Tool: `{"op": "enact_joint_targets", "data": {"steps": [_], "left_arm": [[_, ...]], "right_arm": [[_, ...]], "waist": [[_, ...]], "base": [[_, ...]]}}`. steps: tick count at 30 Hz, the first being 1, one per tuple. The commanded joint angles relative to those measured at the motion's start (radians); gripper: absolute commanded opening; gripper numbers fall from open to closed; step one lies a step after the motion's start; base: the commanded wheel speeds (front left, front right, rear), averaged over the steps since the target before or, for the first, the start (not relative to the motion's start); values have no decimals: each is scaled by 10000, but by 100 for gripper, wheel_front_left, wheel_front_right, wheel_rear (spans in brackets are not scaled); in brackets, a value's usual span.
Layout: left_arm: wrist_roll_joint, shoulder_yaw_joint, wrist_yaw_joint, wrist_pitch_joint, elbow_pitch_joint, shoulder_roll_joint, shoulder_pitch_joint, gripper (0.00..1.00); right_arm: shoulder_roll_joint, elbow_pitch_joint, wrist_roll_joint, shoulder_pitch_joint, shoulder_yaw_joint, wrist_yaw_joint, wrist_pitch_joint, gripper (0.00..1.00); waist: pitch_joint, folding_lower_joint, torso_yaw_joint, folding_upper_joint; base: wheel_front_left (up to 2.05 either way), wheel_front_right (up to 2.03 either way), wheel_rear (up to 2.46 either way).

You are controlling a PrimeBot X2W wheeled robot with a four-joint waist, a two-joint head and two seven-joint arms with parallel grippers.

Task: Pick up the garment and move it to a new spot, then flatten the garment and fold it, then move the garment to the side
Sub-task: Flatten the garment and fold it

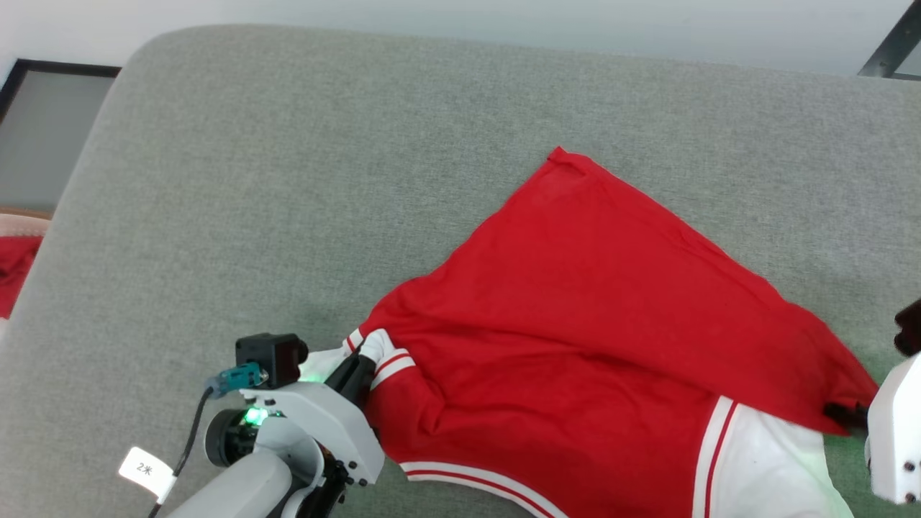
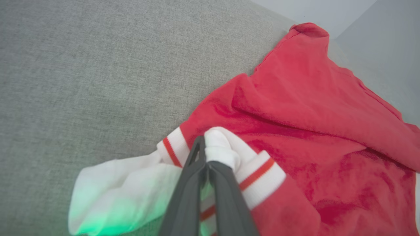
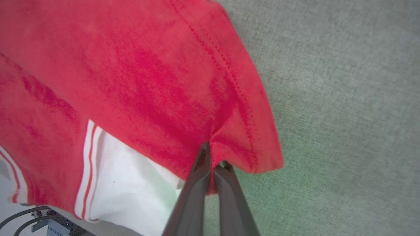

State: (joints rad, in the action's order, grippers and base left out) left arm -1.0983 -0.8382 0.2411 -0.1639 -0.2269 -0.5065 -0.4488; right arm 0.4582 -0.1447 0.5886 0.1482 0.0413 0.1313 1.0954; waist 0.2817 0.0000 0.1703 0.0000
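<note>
The garment, a bright red jersey with white sleeve panels and red-white striped trim, lies spread on the grey padded surface. My left gripper is shut on a white, striped fold of the garment at its near left edge; in the left wrist view the left gripper pinches white cloth between its dark fingers. At the lower right, my right gripper is shut on the red hem; the right gripper bites the garment near a stitched corner. No letters or numbers show on the garment.
The grey padded surface stretches wide and bare to the left and back. At the far left edge lies a red cloth bundle beside a dark-framed panel. Cables hang below the near edge.
</note>
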Motion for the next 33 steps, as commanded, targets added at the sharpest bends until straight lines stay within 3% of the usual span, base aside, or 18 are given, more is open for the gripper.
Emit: {"op": "enact_joint_targets", "data": {"steps": [1, 7, 8, 9, 10, 11, 23, 33], "left_arm": [[-52, 31, 64, 9, 50, -49, 109, 0], [-82, 51, 117, 71, 140, -133, 107, 0], [-79, 52, 123, 79, 150, -142, 100, 0], [-75, 50, 126, 81, 165, -148, 93, 0], [-70, 45, 124, 85, 176, -154, 91, 0], [-62, 37, 132, 96, 186, -160, 89, 0], [-56, 30, 208, 61, 301, -224, 159, 0], [38, -48, 231, 22, 370, -134, 105, 0]], "right_arm": [[-180, -120, -185, -259, 163, -11, -66, 0], [-638, -226, -558, -649, 290, -11, -364, 0], [-661, -230, -615, -654, 275, -11, -411, 9], [-652, -242, -683, -682, 206, -11, -443, 29], [-619, -285, -713, -694, 148, -11, -517, 82], [-614, -318, -746, -690, 156, -11, -590, 100], [-794, -1663, -915, -1236, 625, -11, -1543, 100], [-374, -2971, -2076, 7, -76, -11, -5417, 100]], "waist": [[-2, 0, -51, 0], [-8, 0, -140, 0], [-11, 0, -149, 0], [-14, 0, -154, 0], [-22, 0, -159, 0], [-27, 0, -163, 0], [-76, 0, -214, 0], [-45, 0, -50, 0]], "base": [[0, 0, 0], [0, 0, 0], [0, 0, 0], [0, 0, 0], [0, 0, 0], [0, 0, 0], [0, 0, 0], [0, 0, 0]]}}
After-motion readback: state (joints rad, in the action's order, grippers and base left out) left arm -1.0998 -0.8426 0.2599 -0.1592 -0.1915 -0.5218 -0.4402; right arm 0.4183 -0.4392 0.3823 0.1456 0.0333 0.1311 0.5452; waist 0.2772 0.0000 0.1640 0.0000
